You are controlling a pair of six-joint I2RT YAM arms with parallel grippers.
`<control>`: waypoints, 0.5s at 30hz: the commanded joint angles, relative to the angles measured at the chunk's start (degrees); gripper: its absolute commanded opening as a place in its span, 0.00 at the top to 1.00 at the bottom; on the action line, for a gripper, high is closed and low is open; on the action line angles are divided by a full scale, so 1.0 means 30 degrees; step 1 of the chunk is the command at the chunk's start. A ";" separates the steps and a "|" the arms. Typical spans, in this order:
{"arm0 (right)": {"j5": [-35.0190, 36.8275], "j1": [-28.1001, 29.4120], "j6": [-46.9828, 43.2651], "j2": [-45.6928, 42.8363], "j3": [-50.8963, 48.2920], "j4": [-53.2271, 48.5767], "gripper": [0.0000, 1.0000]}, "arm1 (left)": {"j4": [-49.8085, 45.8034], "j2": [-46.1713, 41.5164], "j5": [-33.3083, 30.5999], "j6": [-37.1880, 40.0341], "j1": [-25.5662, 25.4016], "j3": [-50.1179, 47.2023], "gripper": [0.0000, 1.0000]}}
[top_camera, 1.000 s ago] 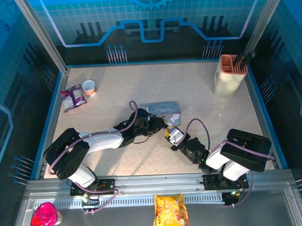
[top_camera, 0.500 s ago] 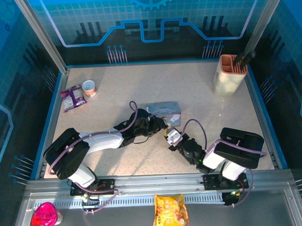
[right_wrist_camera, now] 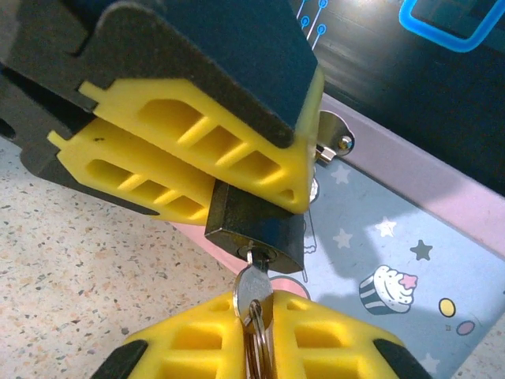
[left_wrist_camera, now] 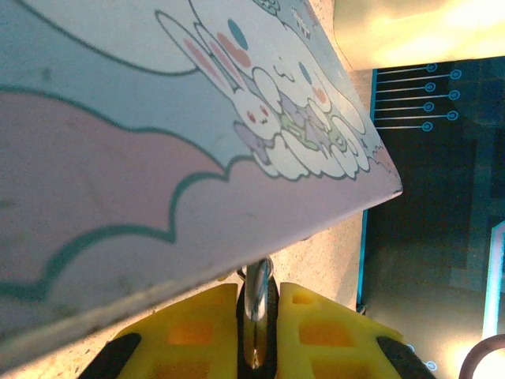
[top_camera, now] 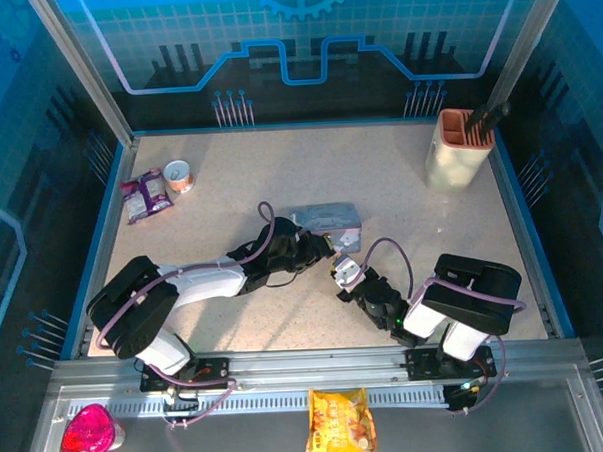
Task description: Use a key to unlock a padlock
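The padlock is near the middle of the table, just at the near side of the pale blue cartoon tin, toward that tin's right end. Its dark blocky body is clamped between the yellow fingers of the left gripper, which reaches in from the left. In the left wrist view its thin silvery shackle runs up through the narrow gap between those fingers toward the tin's edge. The keyhole face of the body points toward the near right, and the key is seated in it. The key's head is between the part-open yellow fingers of the right gripper, and a key ring hangs in the slit between them. So only the left jaw is clenched, on the padlock; the right is still part open around the key, and the two grippers meet nose to nose just beside the tin. The padlock is held up off the tabletop. Farther out, a beige holder stands in the far right corner. A purple packet and a small round can lie at the far left. A yellow snack bag lies beyond the near rail.
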 commanded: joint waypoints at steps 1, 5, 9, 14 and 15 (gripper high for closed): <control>-0.0025 0.0264 0.1261 -0.0438 0.0505 0.0828 0.88 | 0.0404 -0.0390 0.0118 0.0379 -0.0088 0.0352 1.00; -0.0160 0.0264 0.2180 -0.0380 0.0561 0.0773 0.90 | 0.0318 -0.0298 0.0076 0.0407 -0.0154 0.0355 1.00; -0.0342 0.0264 0.3043 -0.0352 0.0594 0.0717 0.91 | 0.0153 -0.0191 0.0017 0.0476 -0.0206 0.0443 1.00; -0.0819 0.0253 0.4062 -0.0554 0.0604 0.0625 0.93 | 0.0197 -0.0067 -0.0012 0.0502 -0.0257 0.0469 1.00; -0.1010 0.0261 0.4255 -0.0634 0.0624 0.0529 0.94 | 0.0202 -0.0023 -0.0016 0.0498 -0.0280 0.0456 1.00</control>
